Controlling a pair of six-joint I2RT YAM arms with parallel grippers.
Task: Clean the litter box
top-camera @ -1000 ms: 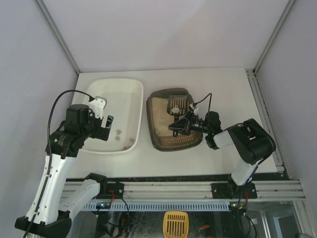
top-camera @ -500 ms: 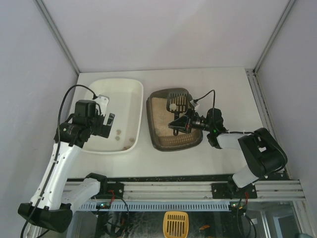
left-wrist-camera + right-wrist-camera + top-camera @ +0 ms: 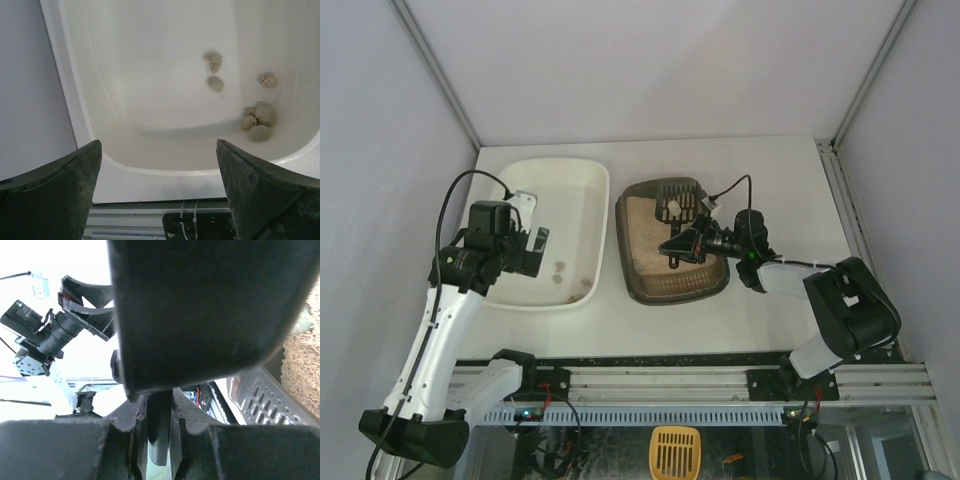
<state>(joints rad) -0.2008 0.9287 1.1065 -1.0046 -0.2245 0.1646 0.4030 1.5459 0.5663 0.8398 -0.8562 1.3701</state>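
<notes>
Litter box (image 3: pixel 669 296) below R fingers (image 3: pixel 686 243)

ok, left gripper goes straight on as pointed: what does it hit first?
Open left gripper likely meets the bare floor of the glossy white plastic tray, by its near wall; greyish clumps lie aside.

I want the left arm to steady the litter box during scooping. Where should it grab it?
Probably the thick near rim of the litter box, from above, one finger inside, one outside. That edge is bare; the white tray crowds its left side, and the right pincer holds the scoop over the far half.
</notes>
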